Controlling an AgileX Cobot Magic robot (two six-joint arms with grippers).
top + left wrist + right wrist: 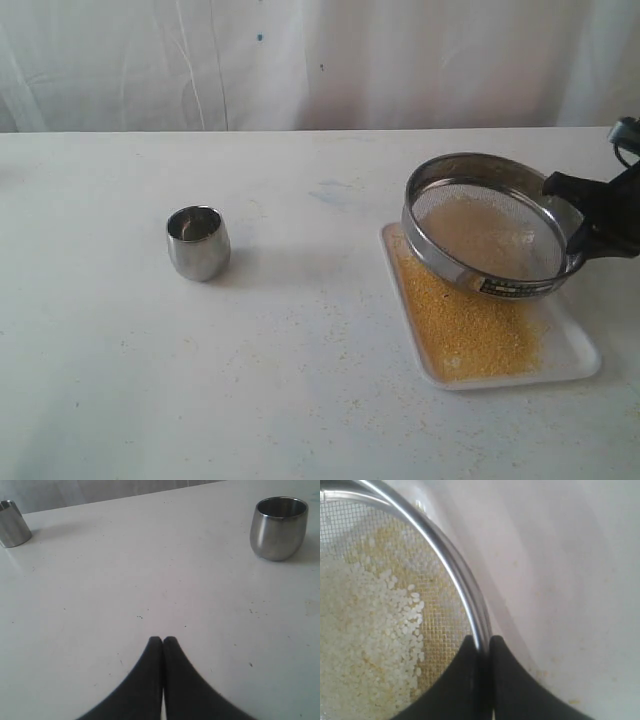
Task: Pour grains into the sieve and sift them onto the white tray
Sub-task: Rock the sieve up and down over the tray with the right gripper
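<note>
You look to be in the sifting stage. Nearest on the right, the white tray (575, 365) lies flat on the tabletop (300, 400) with a broad layer of yellow grains (465, 325) on it. A few specks lie scattered on the tabletop beside its left rim.

Above the tray's far end hangs the sieve (490, 225), tilted so its open face turns toward the near side. Your right hand (566, 212) is clenched on the rim at the sieve's right. Level the mesh first, since a tilt is likely to slide the load to the low side. Then centre the sieve over the tray and shake in short strokes, so what falls lands inside the rim.

To the left, well apart from the tray, the steel cup (198, 242) stands upright.

The right wrist view shows what the exterior view blurs. The fingers pinch the rim from both sides, and pale coarse bits (380, 610) lie on the mesh with little yellow among them, so I judge the sifting nearly done.

Only the left wrist view shows your left hand (163, 641), clenched on nothing above bare tabletop, and a second steel cup (12, 522) well apart from the first.
</note>
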